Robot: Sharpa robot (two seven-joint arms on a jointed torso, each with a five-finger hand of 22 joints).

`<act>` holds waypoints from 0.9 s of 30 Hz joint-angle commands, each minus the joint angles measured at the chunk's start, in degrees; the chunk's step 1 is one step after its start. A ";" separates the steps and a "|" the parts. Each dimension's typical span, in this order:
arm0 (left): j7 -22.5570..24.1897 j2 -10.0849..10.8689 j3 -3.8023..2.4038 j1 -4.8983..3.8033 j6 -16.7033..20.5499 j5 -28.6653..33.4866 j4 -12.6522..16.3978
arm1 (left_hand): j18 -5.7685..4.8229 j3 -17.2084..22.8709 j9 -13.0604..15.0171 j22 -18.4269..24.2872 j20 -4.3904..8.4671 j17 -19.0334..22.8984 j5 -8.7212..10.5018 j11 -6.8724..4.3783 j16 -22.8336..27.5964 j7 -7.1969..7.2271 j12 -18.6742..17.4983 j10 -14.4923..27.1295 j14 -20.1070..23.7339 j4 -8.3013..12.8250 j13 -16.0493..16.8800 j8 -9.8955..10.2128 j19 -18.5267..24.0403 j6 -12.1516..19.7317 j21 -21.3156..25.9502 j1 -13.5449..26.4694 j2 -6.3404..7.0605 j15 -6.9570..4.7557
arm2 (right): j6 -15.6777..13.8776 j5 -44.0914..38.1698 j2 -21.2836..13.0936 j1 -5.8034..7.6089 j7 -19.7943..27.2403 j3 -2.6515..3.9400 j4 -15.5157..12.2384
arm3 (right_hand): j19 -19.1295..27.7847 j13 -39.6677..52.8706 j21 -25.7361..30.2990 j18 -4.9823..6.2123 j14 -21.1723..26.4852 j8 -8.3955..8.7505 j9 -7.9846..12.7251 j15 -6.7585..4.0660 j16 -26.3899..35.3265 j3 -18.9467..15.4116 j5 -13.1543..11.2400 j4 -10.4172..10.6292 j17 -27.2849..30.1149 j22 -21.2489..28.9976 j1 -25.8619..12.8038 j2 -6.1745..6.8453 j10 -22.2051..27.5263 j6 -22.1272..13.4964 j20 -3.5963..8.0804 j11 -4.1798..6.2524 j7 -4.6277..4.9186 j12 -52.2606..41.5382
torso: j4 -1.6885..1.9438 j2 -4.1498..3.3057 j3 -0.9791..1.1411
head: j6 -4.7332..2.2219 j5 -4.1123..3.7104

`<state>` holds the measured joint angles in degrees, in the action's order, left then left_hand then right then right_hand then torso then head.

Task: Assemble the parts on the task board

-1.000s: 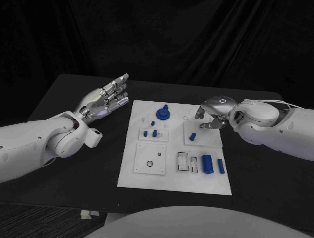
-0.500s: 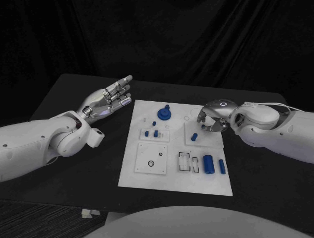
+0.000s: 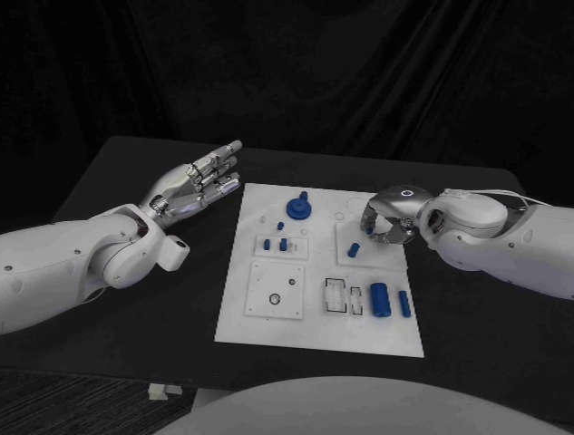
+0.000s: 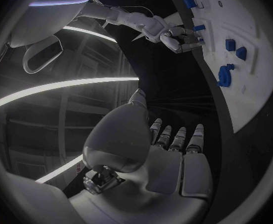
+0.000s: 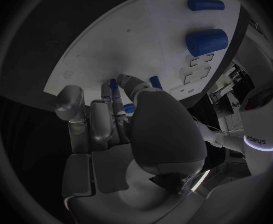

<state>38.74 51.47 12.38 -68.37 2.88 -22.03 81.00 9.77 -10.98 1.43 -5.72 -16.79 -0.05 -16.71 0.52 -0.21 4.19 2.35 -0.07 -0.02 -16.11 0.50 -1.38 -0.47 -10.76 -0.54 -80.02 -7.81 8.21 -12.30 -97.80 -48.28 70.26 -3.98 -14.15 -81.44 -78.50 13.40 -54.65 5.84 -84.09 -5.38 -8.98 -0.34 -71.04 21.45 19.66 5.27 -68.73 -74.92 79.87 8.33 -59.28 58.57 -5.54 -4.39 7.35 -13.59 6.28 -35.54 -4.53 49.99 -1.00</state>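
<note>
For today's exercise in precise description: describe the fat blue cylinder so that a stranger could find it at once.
Start at the white task board mid-table and go to its near right corner. Two blue parts lie there side by side; the fat cylinder is the left one, much thicker than the thin blue rod beside it.

task board (image 3: 267, 319): white, flat, mid-table | parts (image 3: 380, 299): blue, on it

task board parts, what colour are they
Blue parts, on the white task board; clearest in the head view.
</note>
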 commanded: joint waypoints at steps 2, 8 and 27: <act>4.30 -0.12 -0.05 0.12 -0.99 0.49 0.07 | 0.23 -0.37 0.05 -0.25 -0.11 0.05 -1.14 0.70 0.21 -0.34 0.41 -0.05 0.02 0.03 0.08 -0.07 -0.29 -0.19 -0.28 -1.00 -0.36 0.43 | 0.44 0.35 0.28 -0.80 0.25 -0.02 0.66 | 0.74 -0.43 1.17 0.68 0.70 -0.56 -0.48 -0.20 0.90 0.31 -0.20 -0.46 0.90 -6.40 0.72 -0.16 -0.67 0.90 0.03 0.05 -0.18 0.66 | -0.04 0.00 0.05 | 0.01 0.05; 4.11 -0.10 -0.05 0.15 -1.12 0.49 0.11 | 0.20 -0.56 0.07 -0.81 -0.14 0.05 -1.93 1.08 0.21 -0.43 0.59 -0.10 0.02 0.01 0.12 -0.10 -0.50 -0.38 -0.39 -1.61 -0.71 0.62 | -0.21 0.36 0.63 -1.54 0.78 -0.02 1.36 | 0.94 -0.91 1.70 0.73 0.93 -1.39 -1.60 -0.35 1.54 0.49 -1.17 -1.47 1.71 -6.32 1.81 -0.91 -2.34 2.38 0.20 0.37 -0.34 0.70 | 0.06 -0.01 0.06 | 0.01 0.10; 3.07 -0.15 -0.05 0.33 -1.41 0.49 0.05 | -0.50 -0.69 0.20 -2.71 -0.22 0.05 -6.97 1.80 0.21 -1.95 0.73 -0.18 0.02 1.83 0.15 -0.21 -1.83 -1.31 -0.89 -5.64 -2.17 1.69 | -13.47 2.00 -2.17 -1.47 5.15 0.01 -0.41 | 0.28 -1.79 0.36 0.49 0.81 -3.78 -4.92 -1.11 2.41 -0.75 -3.25 -3.47 3.12 -6.73 4.10 -2.35 -8.49 6.79 0.90 1.50 -0.78 0.28 | 0.03 -0.06 0.10 | 0.01 0.54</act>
<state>38.77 51.46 12.38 -68.13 2.17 -21.99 80.98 9.76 -11.65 1.56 -8.35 -16.98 -0.08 -23.53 1.95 -0.21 2.57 2.83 -0.27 -0.03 -14.60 0.60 -1.39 -1.92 -11.94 -1.23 -85.10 -9.99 9.45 -21.78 -96.87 -50.19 68.48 0.15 -14.22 -81.42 -78.32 11.63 -54.07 5.84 -83.34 -9.23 -13.89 -1.13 -68.89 20.93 16.74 1.81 -65.66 -74.91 83.51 6.10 -66.88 65.37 -5.12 -3.55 6.50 -13.42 6.38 -35.63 -4.42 49.99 -0.57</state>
